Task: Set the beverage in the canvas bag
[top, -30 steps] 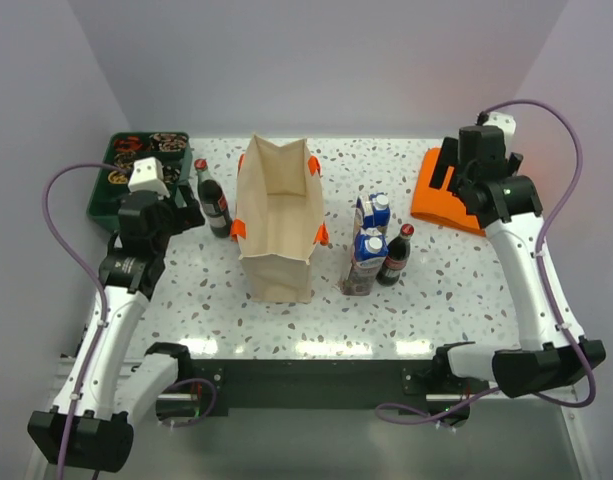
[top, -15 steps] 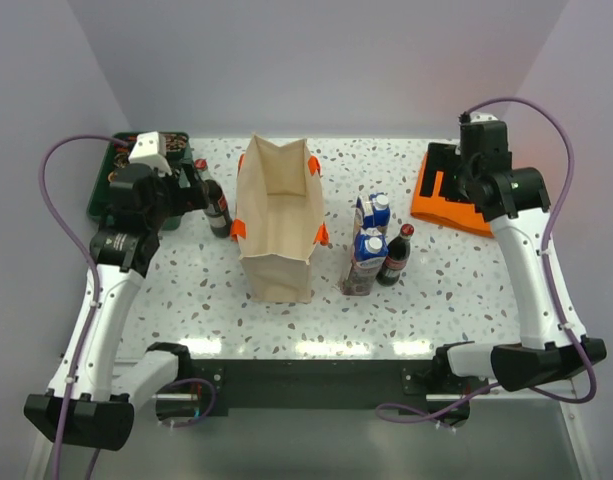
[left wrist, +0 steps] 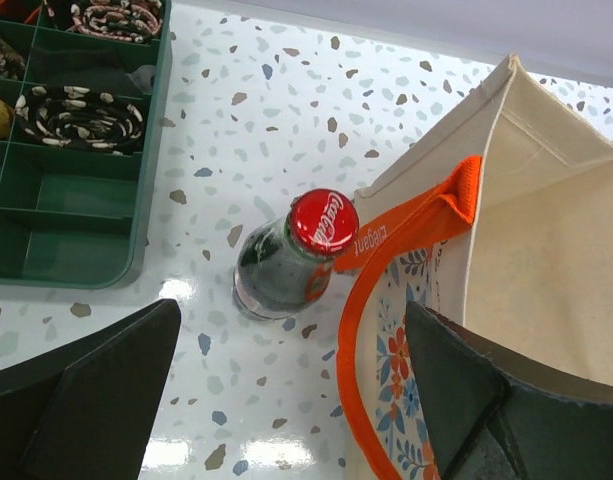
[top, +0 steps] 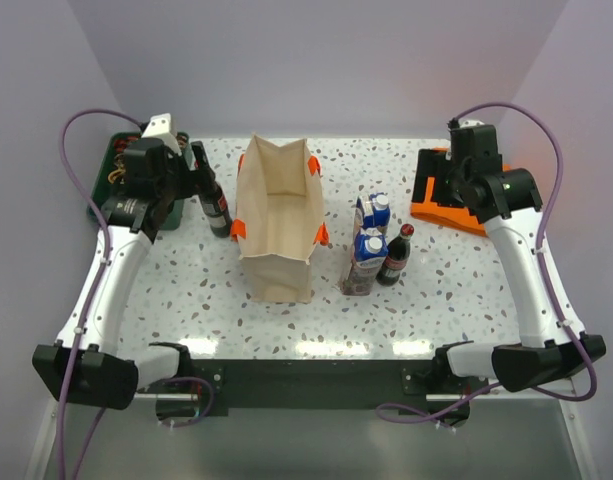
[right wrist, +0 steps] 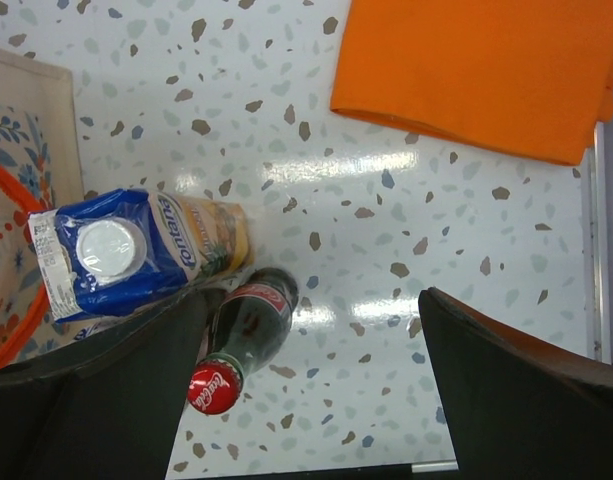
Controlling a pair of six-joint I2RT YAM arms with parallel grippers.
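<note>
1. The canvas bag (top: 278,225) stands open at the middle of the table (top: 186,290).
2. Your left gripper (left wrist: 291,312) is wide open and empty.
3. Your right gripper (right wrist: 314,300) is wide open too and holds nothing.
4. A juice carton (right wrist: 136,255) stands right of the bag.
5. One cola bottle (left wrist: 291,262) stands upright just left of the bag, and a second bottle (right wrist: 241,335) stands beside the carton.

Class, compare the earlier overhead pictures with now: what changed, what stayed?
The left gripper moved a little further back, open above the left cola bottle; the right gripper edged left by the orange cloth. Nothing gripped. The bag, other bottle and cartons stayed.
</note>
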